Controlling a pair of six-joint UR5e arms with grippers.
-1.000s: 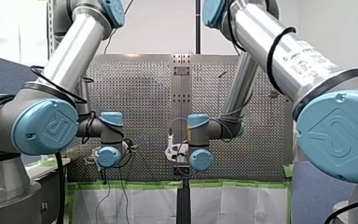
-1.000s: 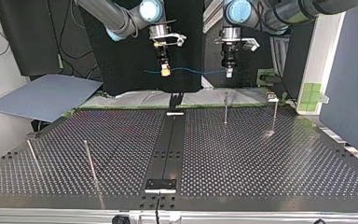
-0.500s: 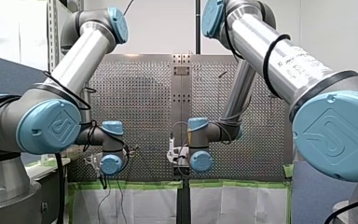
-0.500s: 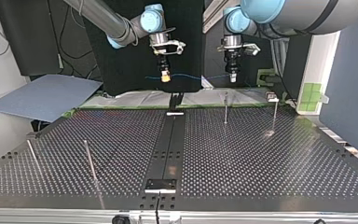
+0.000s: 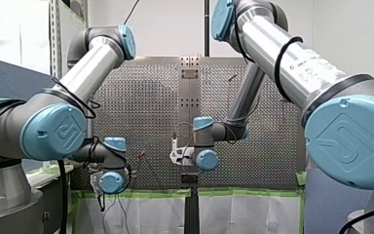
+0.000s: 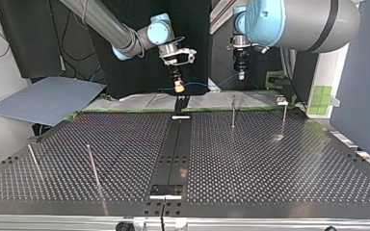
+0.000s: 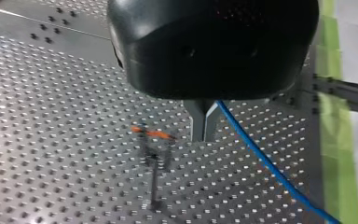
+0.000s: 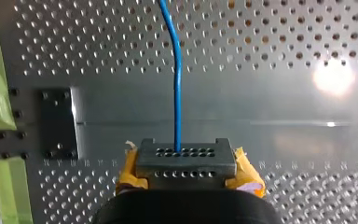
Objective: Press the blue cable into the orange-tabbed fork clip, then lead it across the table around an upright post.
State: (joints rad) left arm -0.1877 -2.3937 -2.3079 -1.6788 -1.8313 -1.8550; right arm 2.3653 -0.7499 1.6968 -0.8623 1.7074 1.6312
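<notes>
The blue cable [image 6: 197, 84] hangs between my two grippers above the table's far edge. In the left wrist view my left gripper [image 7: 204, 136] has its metal fingers shut on the blue cable [image 7: 261, 161], which trails away to one side. The orange-tabbed fork clip [image 7: 152, 136] stands on a thin stem just beside those fingers, blurred. My right gripper [image 8: 186, 156], with yellow pads, is shut on the blue cable [image 8: 177, 79], which runs straight ahead from it. In the top view my right gripper [image 6: 178, 87] is left of centre and my left gripper [image 6: 241, 74] right of it.
Thin upright posts stand on the perforated table: two at the top view's far right [image 6: 233, 111] [image 6: 284, 119], two at its near left [image 6: 93, 166] [image 6: 33, 162]. A black strip [image 6: 173, 154] runs down the middle. Green tape [image 7: 328, 56] edges the table.
Only my left wrist has come down in the front view. My right gripper moved lower and toward the top view's right, closer to my left gripper, so the cable span between them is shorter.
</notes>
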